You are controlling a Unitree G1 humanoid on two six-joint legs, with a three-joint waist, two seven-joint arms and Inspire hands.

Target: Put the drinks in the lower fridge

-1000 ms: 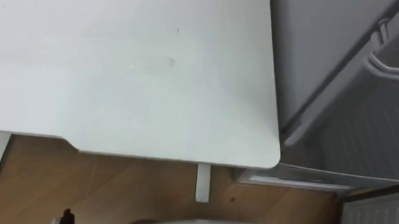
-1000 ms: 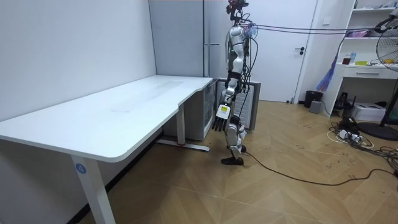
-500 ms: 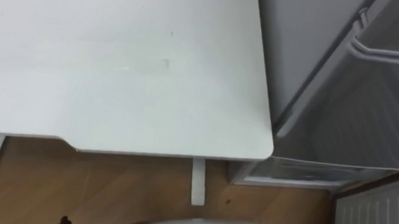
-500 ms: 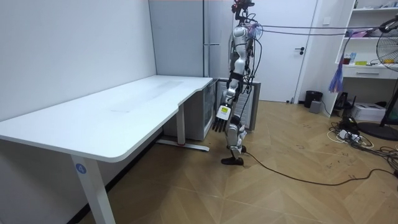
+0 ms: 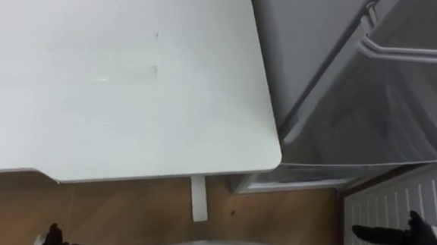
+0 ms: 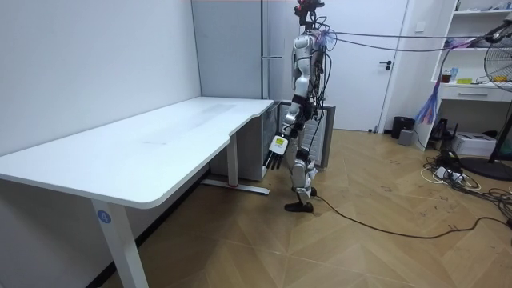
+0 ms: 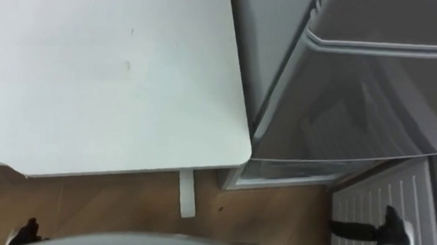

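I stand at the far end of the white table (image 5: 115, 78), facing the tall grey fridge (image 5: 334, 91), which also rises behind me in the room view (image 6: 232, 48). A pale bar handle (image 5: 409, 52) crosses its door near the top right. My right hand (image 5: 417, 237) is low at the right, its dark fingers (image 5: 375, 235) stretched straight to the left and holding nothing. My left hand (image 6: 276, 152) hangs at my side with fingers straight down and empty. A dark tip of the left hand (image 5: 52, 235) peeks in at the bottom left.
A white ribbed panel (image 5: 384, 212) is the inside of the fridge's open lower door, under my right hand. The table's white leg (image 5: 197, 199) meets the wooden floor (image 5: 122, 208) near the fridge base. A fan, shelves and cables sit far off at the room view's right.
The eye view has swung right, so table and fridge sit further left. My right hand has come into view at the lower right. My left hand has swung slightly forward.
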